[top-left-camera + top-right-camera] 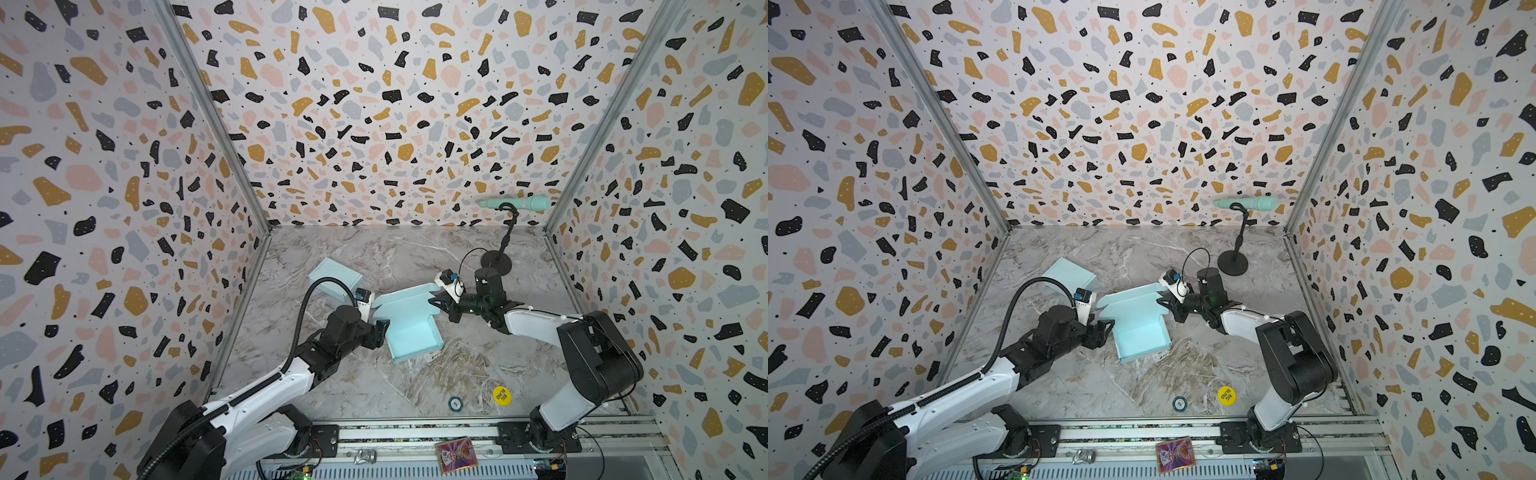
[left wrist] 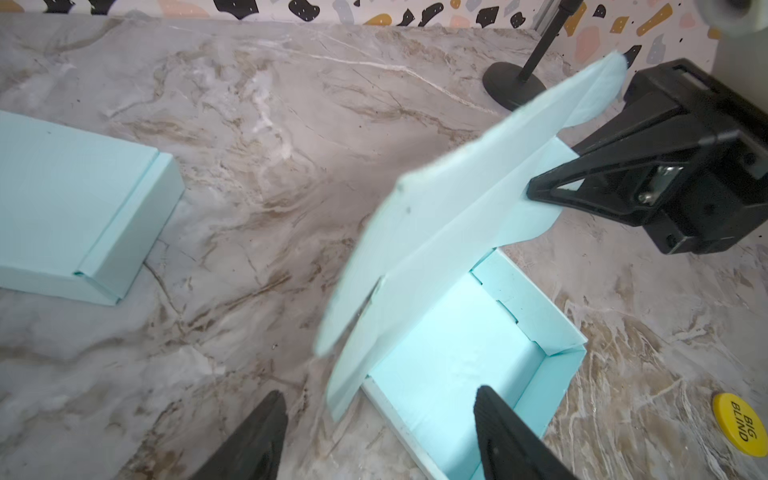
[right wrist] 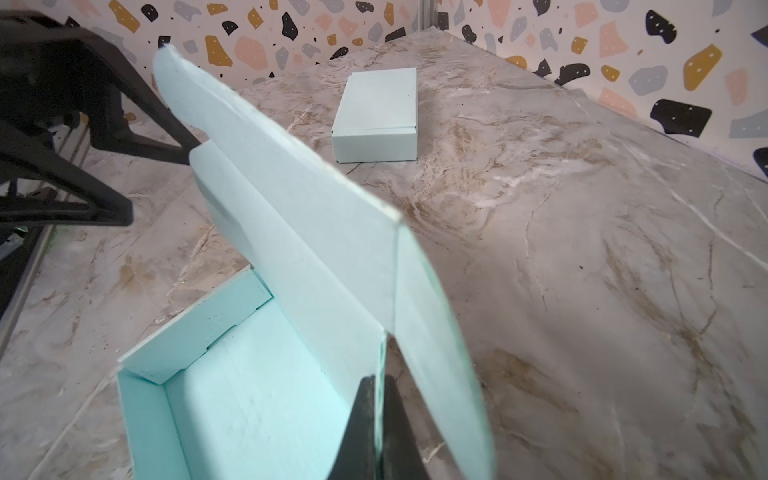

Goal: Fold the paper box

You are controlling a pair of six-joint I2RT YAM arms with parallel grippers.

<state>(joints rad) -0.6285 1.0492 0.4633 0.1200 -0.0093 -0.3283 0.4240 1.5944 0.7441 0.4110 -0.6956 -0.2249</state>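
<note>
Right end effector [image 3: 373,419] is closed tight, pinching the thin side flap [image 2: 536,216] of the raised lid [image 1: 405,300] on the pale turquoise paper box [image 1: 412,334]. The right wrist view shows its black tips meeting on that flap. Left end effector [image 2: 378,397] stands wide open and holds nothing. One tip is over the marble-patterned table [image 1: 457,365] and the other over the box's tray, straddling the tray's left wall. It does not touch that wall. The box sits about the middle of the table, slightly skewed to its edges. Its tray has upright walls on three sides, the right one doubled inward, and the bright floor is in full view. The lid rises at a slant from the fourth, far side, with its end flaps spread. A second pale turquoise box [image 1: 334,276], folded shut, lies apart toward the table's far left corner.
</note>
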